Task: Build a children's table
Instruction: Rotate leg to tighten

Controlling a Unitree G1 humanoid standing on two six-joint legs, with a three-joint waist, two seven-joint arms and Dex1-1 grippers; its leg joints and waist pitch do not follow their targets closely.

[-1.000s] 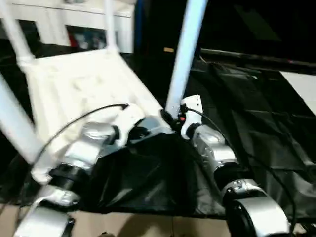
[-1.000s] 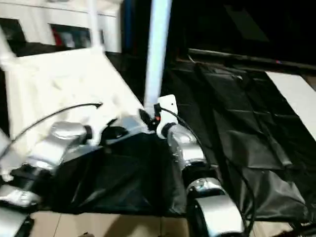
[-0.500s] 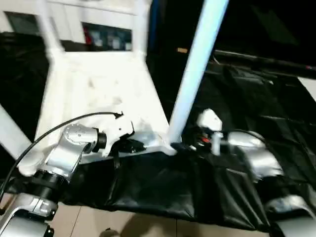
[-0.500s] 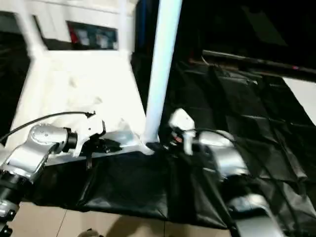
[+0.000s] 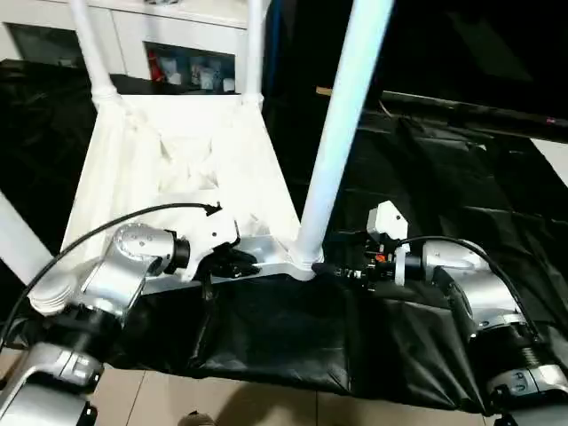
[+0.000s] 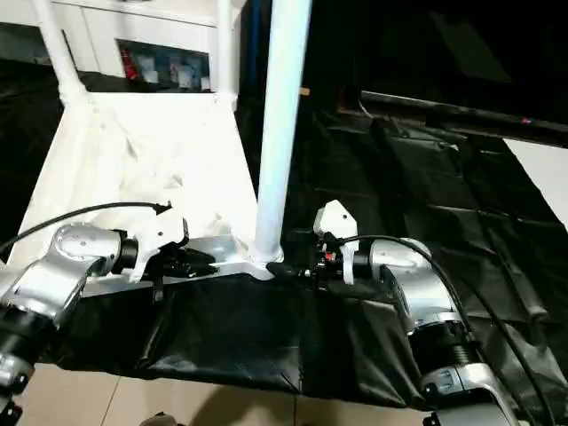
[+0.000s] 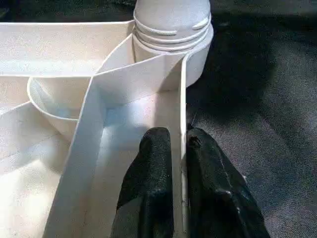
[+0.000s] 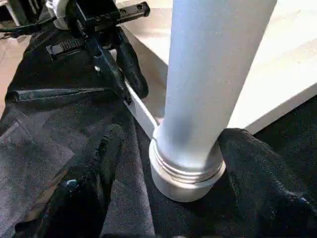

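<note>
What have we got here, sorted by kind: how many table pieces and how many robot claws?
White plastic rectangular table top: 1
Long white tubular legs: 4
Black two-fingered grippers, left gripper and right gripper: 2
Total: 7

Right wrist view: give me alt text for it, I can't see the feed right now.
A white table leg stands upright in the corner socket of the upside-down tabletop, with the right gripper's two black fingers open on either side of its base. Beyond, the left gripper pinches the tabletop's rim, above black cloth.
</note>
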